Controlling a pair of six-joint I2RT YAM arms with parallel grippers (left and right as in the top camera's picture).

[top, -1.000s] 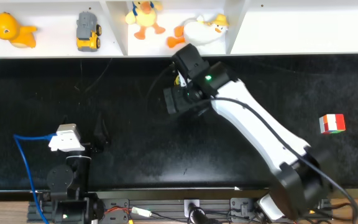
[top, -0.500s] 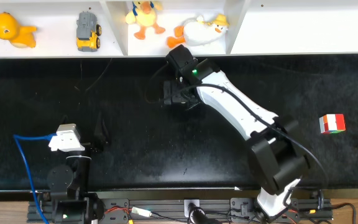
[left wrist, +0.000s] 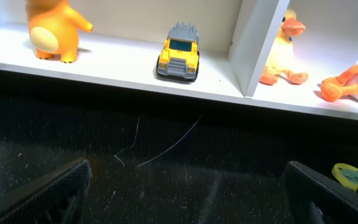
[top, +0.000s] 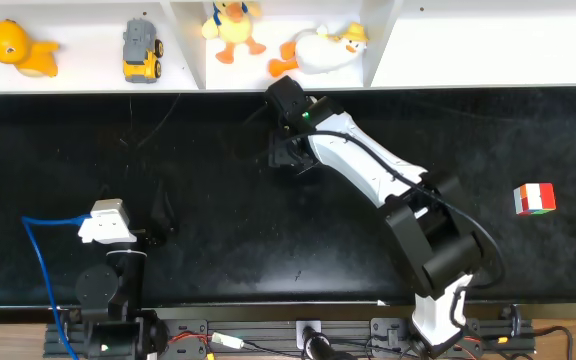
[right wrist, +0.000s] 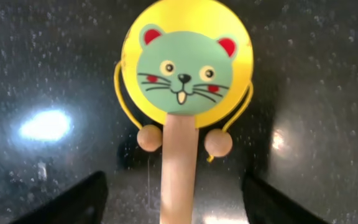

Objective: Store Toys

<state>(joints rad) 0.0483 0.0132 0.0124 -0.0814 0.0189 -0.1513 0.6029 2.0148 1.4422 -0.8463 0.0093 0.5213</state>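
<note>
A rattle drum (right wrist: 185,65) lies on the black table: a yellow disc with a green cat face, a wooden handle (right wrist: 176,168) and two wooden beads on strings. My right gripper (right wrist: 173,205) hangs over it, open, one finger on each side of the handle without touching it. From above, the right gripper (top: 290,150) sits just in front of the white shelf (top: 288,82). A corner of the rattle drum (left wrist: 348,175) peeks in at the edge of the left wrist view. My left gripper (left wrist: 185,199) is open and holds nothing; it rests at the near left (top: 161,215).
On the shelf stand an orange duck (top: 20,47), a yellow truck (top: 140,50), a plush yellow duck (top: 233,28) and a white goose (top: 323,50). A colour cube (top: 534,198) lies at the table's right. A blue cable (top: 43,240) loops by the left arm's base.
The right gripper has slid a little left and toward the shelf while the arm's elbow swung left and toward the shelf too. The left arm has stayed put.
</note>
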